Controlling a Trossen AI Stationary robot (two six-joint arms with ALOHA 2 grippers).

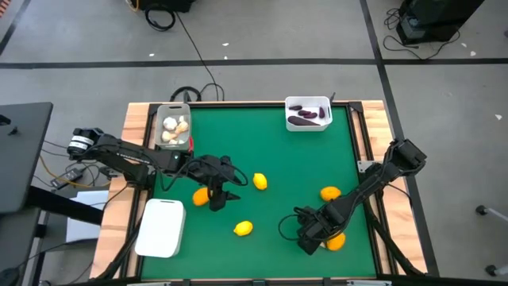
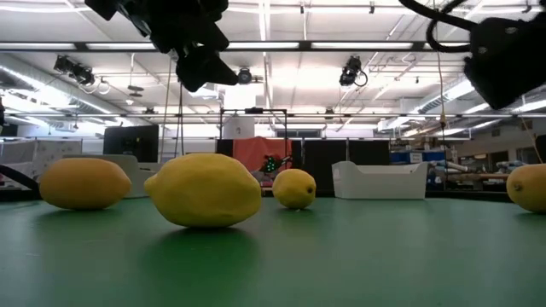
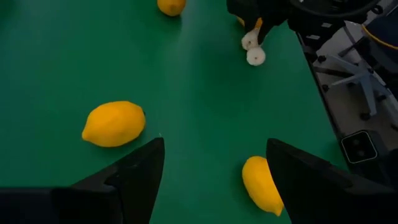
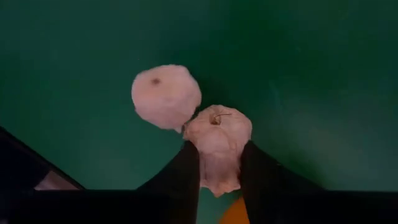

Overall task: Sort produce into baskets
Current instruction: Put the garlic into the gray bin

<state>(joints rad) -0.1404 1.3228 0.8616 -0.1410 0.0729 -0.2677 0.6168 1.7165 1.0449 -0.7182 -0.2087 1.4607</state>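
garlic bulb (image 4: pixel 216 140): off-white, papery; we see it pinched between the right gripper (image 4: pixel 219 167) fingers, stem end facing away from the wrist.
second bulb (image 4: pixel 166 96): round, touching the held one, on the green mat.
left gripper (image 3: pixel 214 168): jaws apart, holding nothing, above a lemon (image 3: pixel 262 184) lying lengthwise beside one finger.
grey basket (image 1: pixel 175 127): far-left corner, holds garlic.

no readable text, no labels, no brands, no numbers anywhere

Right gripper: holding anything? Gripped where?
Yes. The right gripper pinches a garlic bulb across its lower sides; a second bulb lies against it. The left gripper is open, holding nothing.
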